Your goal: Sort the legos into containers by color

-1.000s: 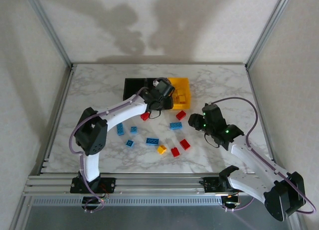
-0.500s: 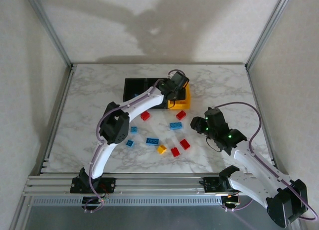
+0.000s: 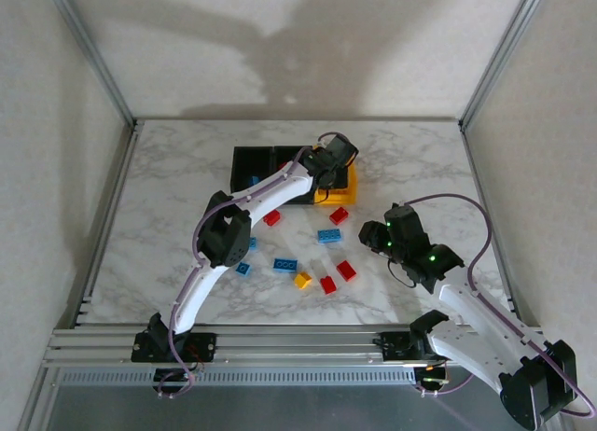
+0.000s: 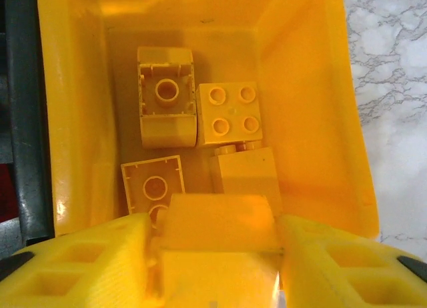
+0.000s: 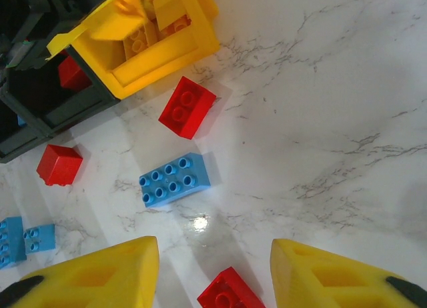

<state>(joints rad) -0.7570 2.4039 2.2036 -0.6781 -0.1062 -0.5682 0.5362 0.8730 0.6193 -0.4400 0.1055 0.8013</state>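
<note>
Left gripper [image 4: 215,255]: yellow fingers poised over the open yellow plastic bin [image 4: 310,121], with a plain yellow lego brick [image 4: 220,221] lodged between them; whether it is gripped or let go cannot be told. Four loose yellow lego bricks [image 4: 230,116] lie in the bin beyond the fingertips. Right gripper [image 5: 212,255]: fingers parted and holding nothing above the marble-patterned tabletop [image 5: 333,121], a blue eight-stud lego brick [image 5: 175,180] just ahead, a red lego brick [image 5: 187,107] further ahead, and the joined black plastic bins [image 5: 47,115] ahead to its left.

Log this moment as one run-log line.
left gripper: small yellow plastic lego brick between jaws, over yellow plastic bin | right gripper: open, empty, above marble table
</note>
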